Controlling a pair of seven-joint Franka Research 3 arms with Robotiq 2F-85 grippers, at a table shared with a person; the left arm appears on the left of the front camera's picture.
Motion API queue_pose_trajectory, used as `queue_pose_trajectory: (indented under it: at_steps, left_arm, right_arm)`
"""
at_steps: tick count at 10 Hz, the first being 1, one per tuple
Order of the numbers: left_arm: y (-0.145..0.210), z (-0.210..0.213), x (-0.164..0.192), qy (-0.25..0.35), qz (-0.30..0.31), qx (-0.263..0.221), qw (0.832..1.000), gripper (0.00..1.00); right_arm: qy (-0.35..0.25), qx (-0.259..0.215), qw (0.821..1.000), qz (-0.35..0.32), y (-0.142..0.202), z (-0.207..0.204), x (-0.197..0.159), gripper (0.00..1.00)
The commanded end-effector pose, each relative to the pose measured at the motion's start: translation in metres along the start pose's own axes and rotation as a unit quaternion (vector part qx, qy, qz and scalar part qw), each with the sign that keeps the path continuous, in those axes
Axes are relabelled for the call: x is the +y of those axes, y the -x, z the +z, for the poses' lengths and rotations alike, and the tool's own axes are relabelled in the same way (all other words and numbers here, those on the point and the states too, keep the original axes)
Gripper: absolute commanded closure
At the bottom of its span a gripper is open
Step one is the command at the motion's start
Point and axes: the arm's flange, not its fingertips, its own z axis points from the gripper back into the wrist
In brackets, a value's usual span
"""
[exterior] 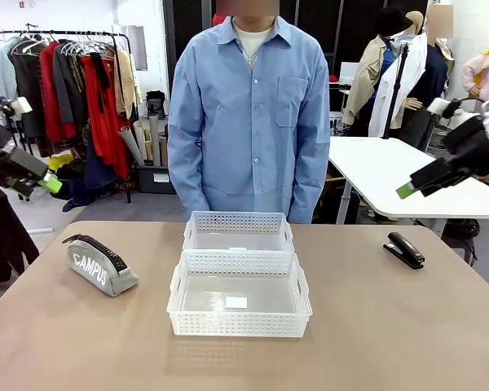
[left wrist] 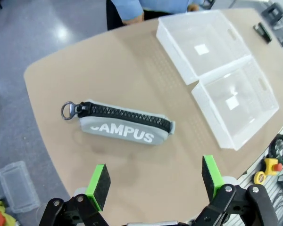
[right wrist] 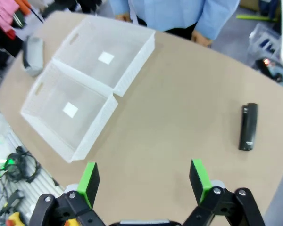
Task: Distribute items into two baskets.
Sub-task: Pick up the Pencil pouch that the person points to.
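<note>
At the far left, the left gripper hangs in the air above the left end of the brown table. Its two green-padded fingers stand wide apart and nothing is between them. Under it, on the left part of the table, lies a grey soft fabric pouch with a black zipper on top, a small metal ring at one end and the white print "CAMPUS" on its side.

In the middle stand two shallow white plastic baskets with perforated walls, touching each other. The far basket is close to a person in a light blue shirt who stands at the far edge. The near basket has a small white label on its floor. Both baskets hold no item.

To the right, well apart from the baskets, a small black stapler lies flat near the far right edge. The right gripper is high above the right side, its fingers also spread and holding nothing.
</note>
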Motion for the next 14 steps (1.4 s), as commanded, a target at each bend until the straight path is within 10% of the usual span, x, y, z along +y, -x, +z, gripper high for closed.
queue_pose_trajectory:
  at_steps: [1, 14]
  left_arm:
    - [-0.015, 0.004, 0.009, 0.023, 0.006, -0.016, 1.0, 0.0]
    - [-0.015, 0.025, 0.037, 0.048, -0.039, -0.054, 0.997, 0.0]
  right_arm:
    - [-0.039, -0.021, 0.999, -0.005, 0.006, 0.024, -0.019, 0.0]
    - [-0.065, -0.096, 0.992, -0.051, 0.068, 0.104, -0.071, 0.0]
